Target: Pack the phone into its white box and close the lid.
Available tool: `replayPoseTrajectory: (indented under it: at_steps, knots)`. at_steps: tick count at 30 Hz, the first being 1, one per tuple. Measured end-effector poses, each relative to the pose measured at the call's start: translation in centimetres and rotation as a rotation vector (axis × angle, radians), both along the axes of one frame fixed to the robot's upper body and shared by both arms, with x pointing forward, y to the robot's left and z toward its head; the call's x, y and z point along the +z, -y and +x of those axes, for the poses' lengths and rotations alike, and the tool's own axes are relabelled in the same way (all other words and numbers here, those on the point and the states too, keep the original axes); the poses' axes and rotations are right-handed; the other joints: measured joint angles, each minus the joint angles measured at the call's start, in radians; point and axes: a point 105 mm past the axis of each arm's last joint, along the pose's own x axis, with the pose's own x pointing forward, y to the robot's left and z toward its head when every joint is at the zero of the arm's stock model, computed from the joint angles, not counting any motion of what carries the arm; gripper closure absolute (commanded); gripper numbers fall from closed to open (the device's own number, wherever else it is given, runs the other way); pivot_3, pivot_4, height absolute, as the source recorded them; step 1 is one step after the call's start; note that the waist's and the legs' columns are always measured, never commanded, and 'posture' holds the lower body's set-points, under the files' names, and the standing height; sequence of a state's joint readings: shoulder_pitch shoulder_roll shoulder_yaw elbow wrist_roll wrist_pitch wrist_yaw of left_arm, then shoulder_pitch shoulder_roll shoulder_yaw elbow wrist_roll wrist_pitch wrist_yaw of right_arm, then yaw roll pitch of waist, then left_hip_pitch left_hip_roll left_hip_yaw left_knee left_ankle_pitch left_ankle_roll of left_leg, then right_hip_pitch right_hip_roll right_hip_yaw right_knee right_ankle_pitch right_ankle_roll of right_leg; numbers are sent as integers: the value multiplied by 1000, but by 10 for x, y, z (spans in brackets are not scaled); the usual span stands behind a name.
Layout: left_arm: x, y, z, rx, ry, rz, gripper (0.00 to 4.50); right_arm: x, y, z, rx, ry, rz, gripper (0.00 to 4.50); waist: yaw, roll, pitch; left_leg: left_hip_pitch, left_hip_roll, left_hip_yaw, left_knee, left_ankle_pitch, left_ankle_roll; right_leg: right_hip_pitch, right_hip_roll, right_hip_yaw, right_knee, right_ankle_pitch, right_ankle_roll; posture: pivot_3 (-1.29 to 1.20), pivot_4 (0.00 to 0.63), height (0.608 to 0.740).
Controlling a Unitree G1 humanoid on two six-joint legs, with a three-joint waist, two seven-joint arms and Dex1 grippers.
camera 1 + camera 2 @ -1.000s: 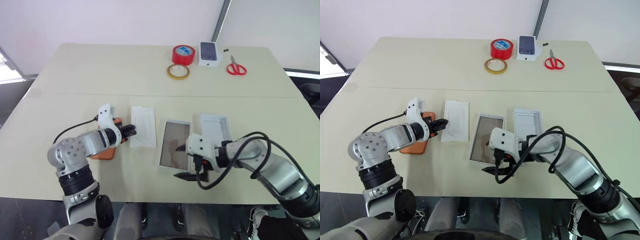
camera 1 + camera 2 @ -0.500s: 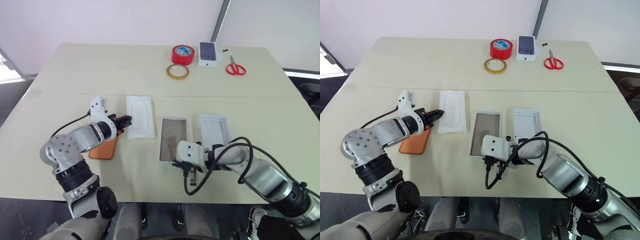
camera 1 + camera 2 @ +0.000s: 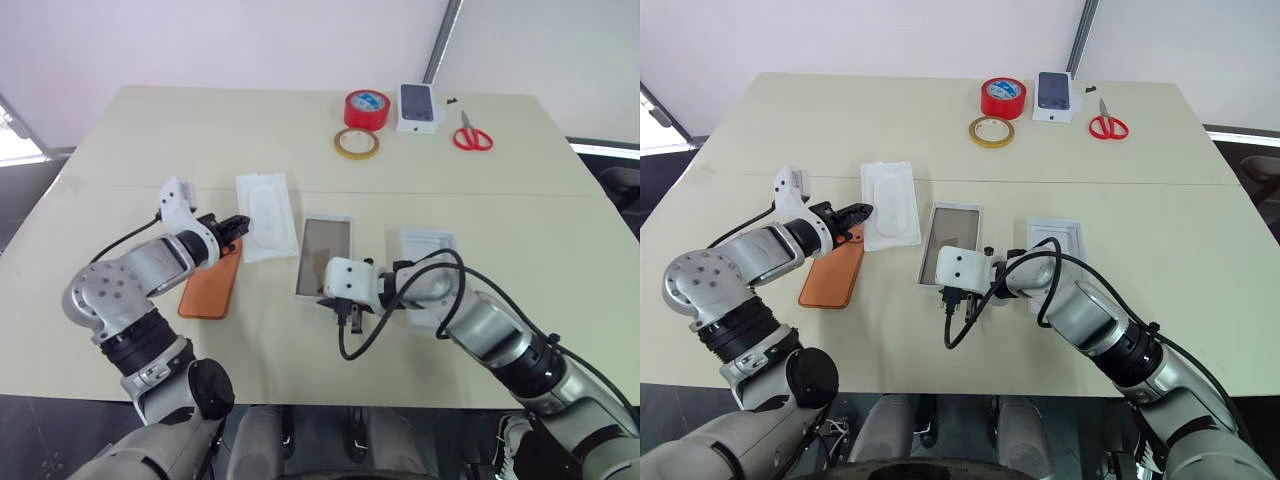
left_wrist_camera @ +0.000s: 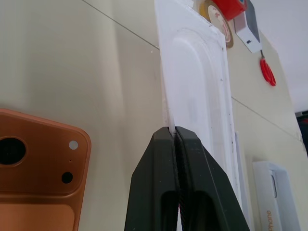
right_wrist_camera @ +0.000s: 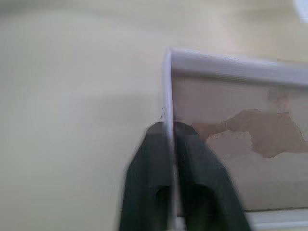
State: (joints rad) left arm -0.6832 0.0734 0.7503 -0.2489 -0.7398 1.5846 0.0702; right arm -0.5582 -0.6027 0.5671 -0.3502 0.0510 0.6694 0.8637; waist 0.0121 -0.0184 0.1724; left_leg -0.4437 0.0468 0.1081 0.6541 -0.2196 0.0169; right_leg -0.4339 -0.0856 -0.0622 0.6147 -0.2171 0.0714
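Note:
The orange phone [image 3: 210, 285] lies camera-side up on the table, just below my left gripper [image 3: 238, 224]. That gripper is shut on the near edge of a flat white insert with an oval recess [image 4: 202, 96]. The white box [image 3: 325, 255] sits open in the middle of the table. My right gripper [image 5: 167, 126] is shut on the box's near left wall, one finger on each side. The white lid [image 3: 428, 250] lies to the right of the box, partly behind my right arm.
At the far edge of the table are a red tape roll [image 3: 367, 108], a yellow tape ring [image 3: 356, 143], a small white box with a dark phone picture [image 3: 419, 106] and red scissors [image 3: 472, 135].
My left gripper pulled the insert left and farther away. My right gripper went from open to shut on the white box, which slid left and away from the lid.

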Motion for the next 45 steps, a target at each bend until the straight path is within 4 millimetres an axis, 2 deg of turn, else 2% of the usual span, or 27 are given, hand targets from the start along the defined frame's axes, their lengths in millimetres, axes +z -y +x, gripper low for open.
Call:
replayPoseTrajectory:
  at_steps: [5, 9, 11, 16, 20, 23, 29, 43, 44, 45]
  knots:
    - [-2, 10, -2, -30, -8, -16, 4500, 19, 9, 8, -39, 31, 66, 239, 0, 0, 0, 0, 0, 0, 0, 0, 0, 0, 0, 0, 0, 0, 0, 0, 150, 740]
    - [2, 26, -3, -71, 12, -6, 4500, 34, 28, 11, -67, 28, 116, 239, 1, 0, 0, 0, 0, 0, 0, 0, 0, 0, 0, 0, 0, 0, 0, 0, 150, 740]
    - [1, 44, -7, -121, 17, -5, 4500, 39, 45, 17, -113, 26, 121, 239, 1, 0, 0, 0, -1, 0, 0, 0, 0, 1, -1, 0, 0, 0, 0, 0, 150, 740]
    - [-5, 64, -16, -184, 13, 24, 4500, 42, 71, 31, -197, 39, 105, 239, -7, -1, 0, 1, 0, 0, -1, 0, 0, 0, 0, 1, 0, 0, 0, 0, 150, 740]
    - [-22, 68, -23, -203, -38, 74, 4500, 41, 71, 33, -199, 47, 108, 239, -5, -1, 0, 1, 0, -1, -1, 0, 0, 0, 4, 0, 0, 0, 0, 0, 150, 740]
    - [-27, 68, -26, -211, -51, 105, 4500, 41, 71, 33, -194, 50, 112, 239, -2, -1, 0, 1, 1, -1, -1, 0, 0, 0, 4, 0, 1, 0, 0, 0, 150, 740]
    - [-28, 70, -30, -217, -48, 121, 4500, 38, 66, 31, -178, 17, 145, 239, 1, -1, 0, 0, 1, -1, 0, 0, 0, 0, 2, 1, 0, 0, 0, 0, 150, 740]
    - [-32, 81, -31, -241, -68, 105, 4500, 37, 67, 30, -180, 7, 158, 239, 0, -1, 0, 0, 1, -1, 0, 0, 0, 0, 2, 1, 0, 0, 0, 0, 150, 740]
    - [-33, 81, -30, -242, -71, 103, 3868, 36, 68, 30, -183, 5, 158, 154, 1, -1, 0, 0, 1, -1, 0, 0, 0, 0, 2, 0, 0, 0, 0, 0, 150, 740]
    - [-33, 82, -30, -243, -76, 102, 3463, 35, 68, 30, -185, 2, 158, 154, 1, -1, 0, 0, 0, -1, 0, 0, 0, 0, 2, 0, 0, 0, 0, 0, 150, 740]
